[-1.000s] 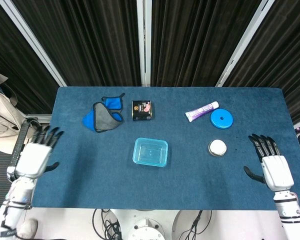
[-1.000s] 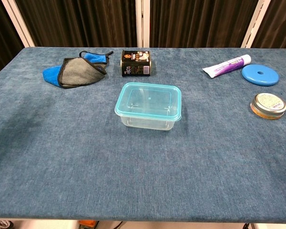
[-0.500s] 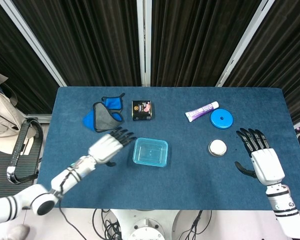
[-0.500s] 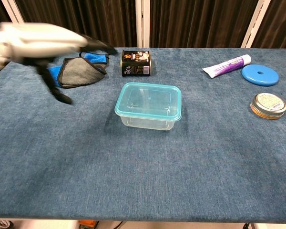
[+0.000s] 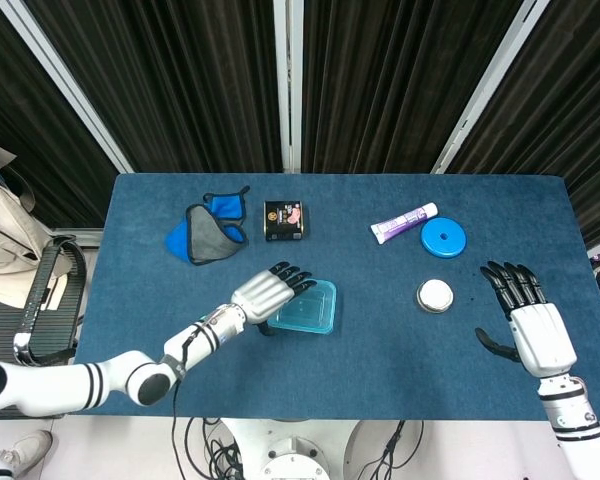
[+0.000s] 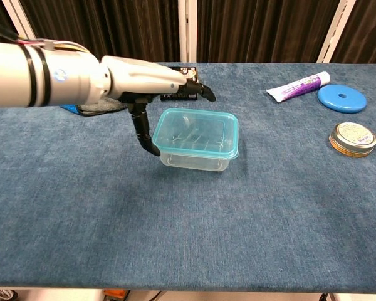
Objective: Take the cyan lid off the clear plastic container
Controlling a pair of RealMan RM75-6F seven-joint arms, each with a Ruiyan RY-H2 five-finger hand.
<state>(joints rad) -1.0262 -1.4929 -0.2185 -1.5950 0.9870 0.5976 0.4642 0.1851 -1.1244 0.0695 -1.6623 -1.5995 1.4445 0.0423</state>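
We have our left hand [image 5: 267,292] over the far-left part of the clear plastic container [image 6: 195,157], which sits near the middle of the blue bench [image 5: 380,340] with the cyan lid [image 6: 196,132] on it, seemingly pressed down all round. In the head view our fingers [image 5: 292,275] reach out flat and spread across the lid's left half, and in the chest view the thumb hangs down at the container's left corner, close beside the wall; whether it touches we cannot tell. The hand holds nothing yet: the fingers are apart and extended, not curled under any edge. The lid's long axis runs roughly left to right across the bench, so the short left edge is the one facing our palm, and that is the edge our thumb would have to catch from below while the fingers bear on top. Our right hand [image 5: 535,330] hovers well apart near the bench's right edge, fingers also spread and empty, beyond the small round tin [image 5: 435,295]; it is much the farther of the two, so we judge the left hand to be the one for the lid, with the right perhaps needed to steady the container, which looks light enough to lift with the lid. The grey and blue mask [image 5: 208,233], the dark box [image 5: 283,220], the tube [image 5: 403,223] and the blue disc [image 5: 443,238] lie farther back, clear of the work.
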